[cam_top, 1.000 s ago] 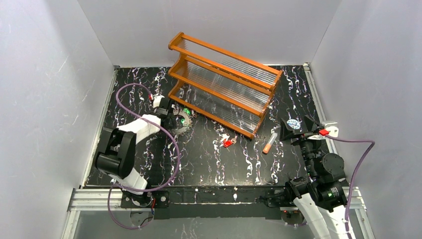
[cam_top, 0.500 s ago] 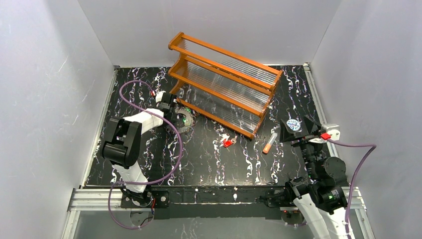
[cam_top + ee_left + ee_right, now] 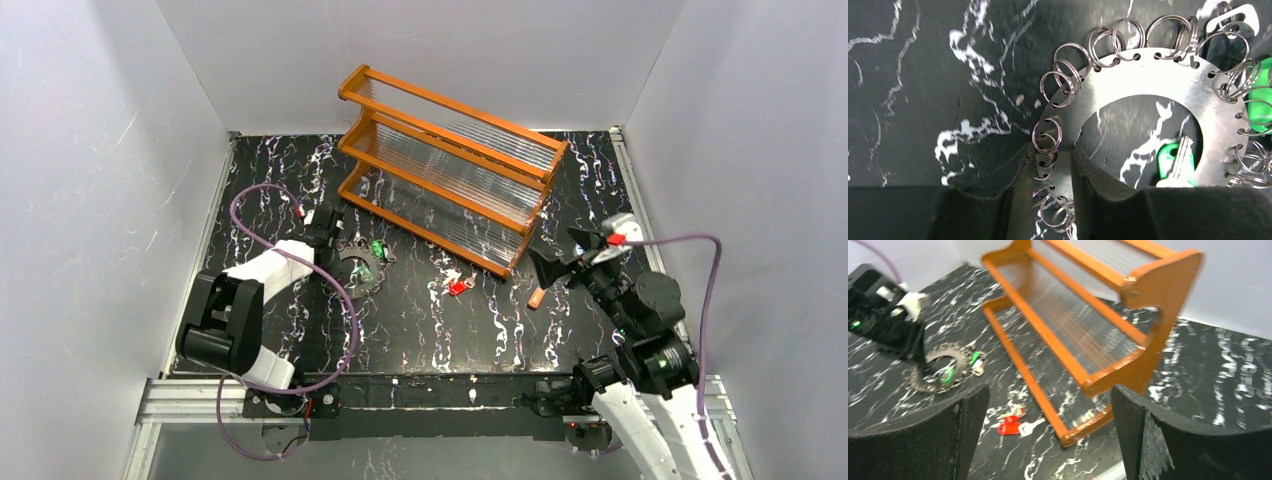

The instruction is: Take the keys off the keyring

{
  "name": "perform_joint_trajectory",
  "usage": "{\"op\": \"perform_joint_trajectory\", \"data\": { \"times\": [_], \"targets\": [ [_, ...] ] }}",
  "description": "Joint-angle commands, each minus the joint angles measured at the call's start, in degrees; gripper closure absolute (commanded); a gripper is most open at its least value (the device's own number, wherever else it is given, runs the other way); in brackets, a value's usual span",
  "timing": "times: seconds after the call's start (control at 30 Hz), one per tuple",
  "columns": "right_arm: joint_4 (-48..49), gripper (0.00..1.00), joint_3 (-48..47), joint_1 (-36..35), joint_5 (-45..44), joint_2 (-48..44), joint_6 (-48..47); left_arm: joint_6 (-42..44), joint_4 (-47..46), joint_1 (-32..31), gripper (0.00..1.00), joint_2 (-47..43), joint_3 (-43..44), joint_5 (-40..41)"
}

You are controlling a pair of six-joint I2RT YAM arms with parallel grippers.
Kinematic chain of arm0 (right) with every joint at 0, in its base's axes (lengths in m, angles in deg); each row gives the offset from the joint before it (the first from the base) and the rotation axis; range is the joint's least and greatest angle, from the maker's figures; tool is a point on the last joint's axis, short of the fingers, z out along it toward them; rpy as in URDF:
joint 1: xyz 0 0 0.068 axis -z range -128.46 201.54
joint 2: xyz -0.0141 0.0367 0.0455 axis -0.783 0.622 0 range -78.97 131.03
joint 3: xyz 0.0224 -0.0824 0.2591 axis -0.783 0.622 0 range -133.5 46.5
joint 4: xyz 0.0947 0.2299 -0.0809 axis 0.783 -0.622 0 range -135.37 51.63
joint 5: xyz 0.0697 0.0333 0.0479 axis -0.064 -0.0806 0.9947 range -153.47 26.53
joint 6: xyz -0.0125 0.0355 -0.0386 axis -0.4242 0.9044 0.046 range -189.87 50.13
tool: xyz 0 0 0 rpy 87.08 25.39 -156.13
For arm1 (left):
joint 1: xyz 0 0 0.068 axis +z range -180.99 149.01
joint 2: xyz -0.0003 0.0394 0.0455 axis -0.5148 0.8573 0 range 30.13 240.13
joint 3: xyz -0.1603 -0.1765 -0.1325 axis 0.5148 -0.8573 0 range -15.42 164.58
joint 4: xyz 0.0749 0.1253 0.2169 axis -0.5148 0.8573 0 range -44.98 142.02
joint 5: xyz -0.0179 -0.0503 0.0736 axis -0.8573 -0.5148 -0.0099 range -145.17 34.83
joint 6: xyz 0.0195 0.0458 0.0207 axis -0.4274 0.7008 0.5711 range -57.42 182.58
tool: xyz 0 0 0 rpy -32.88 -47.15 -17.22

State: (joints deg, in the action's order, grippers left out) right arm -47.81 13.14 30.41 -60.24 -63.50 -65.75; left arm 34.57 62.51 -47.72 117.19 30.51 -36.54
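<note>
Over the last second my left gripper [image 3: 1050, 165] has narrowed from wide open. The keyring [image 3: 1148, 75] has slid a little toward the near edge of the table [image 3: 420, 335], and my right arm has swung in from the right edge toward the middle.

The left jaws now straddle the keyring's flat band, one finger outside its rim and one in the open centre. They have closed to about the band's width and appear to press both edges. I can't tell how firm that grip is. I judge I'm holding it there to pin the keyring flat, so that a key can be worked off without the whole thing dragging along. It lies in the far-left part of the table, just in front of the left end of the rack [image 3: 450, 160].

My right gripper [image 3: 1049, 405] hangs wide open with nothing in it, above the table by the rack's right end. It faces the rack's right end, but this looks to me like readiness to pick at a key.

By count:
- **Keyring:** one, its rim crowded with little split rings [image 3: 1068, 65], too many and too overlapped to count.
- **Green keys:** two on the keyring, one [image 3: 1175, 160] lying across the centre, the other at the rim.
- **Red keys:** seemingly two [image 3: 1009, 427], lying loose in the middle of the table just in front of the rack and already off the keyring.
- **Rack:** one.
- **Tube:** one with an orange cap [image 3: 537, 297], half hidden beneath my right gripper.
</note>
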Motion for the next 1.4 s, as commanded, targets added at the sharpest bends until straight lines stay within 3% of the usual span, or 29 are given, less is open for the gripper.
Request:
{"op": "perform_joint_trajectory", "data": {
  "times": [0.0, 0.17, 0.33, 0.43, 0.57, 0.67, 0.87, 1.0, 1.1, 1.37],
  "targets": [
    [-5.79, 0.01, -8.22, -0.4, 15.37, 10.0, 1.52, 0.76, 6.28, -0.26, 0.91, -4.55, -2.67, -8.09],
    [-7.58, 0.01, -9.74, -0.39, 26.03, 19.93, 4.88, -0.36, 4.48, -1.01, 0.94, -9.79, -5.84, -12.09],
    [-4.6, 0.01, -7.33, -4.22, 26.63, 23.5, 8.13, -1.81, 0.73, -3.72, 0.95, -10.91, -7.78, -15.0],
    [-1.58, 0.01, -5.66, -12.59, 20.54, 27.46, 9.88, -2.45, -1.23, -6.09, 0.96, -11.17, -8.44, -14.89],
    [1.9, 0.01, -5.99, -31.95, 0.91, 35.32, 9.92, -2.67, -1.87, -8.05, 0.93, -11.36, -8.17, -14.21],
    [6.1, 0.01, -6.45, -37.84, -6.87, 41.4, 9.18, -2.31, -1.14, -8.47, 0.89, -13.58, -7.74, -12.97],
    [8.81, 0.01, -7.73, -38.07, -8.91, 48.85, 7.84, -0.75, 2.14, -9.97, 0.67, -16.82, -5.31, -11.53],
    [4.25, 0.01, -10.93, -37.88, -11.7, 55.56, 4.21, 0.32, 1.03, -10.34, 0.52, -18.64, -4.38, -14.21],
    [1.26, 0.01, -14.79, -33.98, -7.85, 60.42, 3.39, 2.25, 0.01, -10.34, 0.43, -19.95, -3.46, -15.48],
    [0.96, 0.01, -20.99, -24.42, 2.18, 70.33, 1.39, 4.01, -2.63, -10.34, 0.36, -21.63, -3.49, -18.23]
  ]
}}
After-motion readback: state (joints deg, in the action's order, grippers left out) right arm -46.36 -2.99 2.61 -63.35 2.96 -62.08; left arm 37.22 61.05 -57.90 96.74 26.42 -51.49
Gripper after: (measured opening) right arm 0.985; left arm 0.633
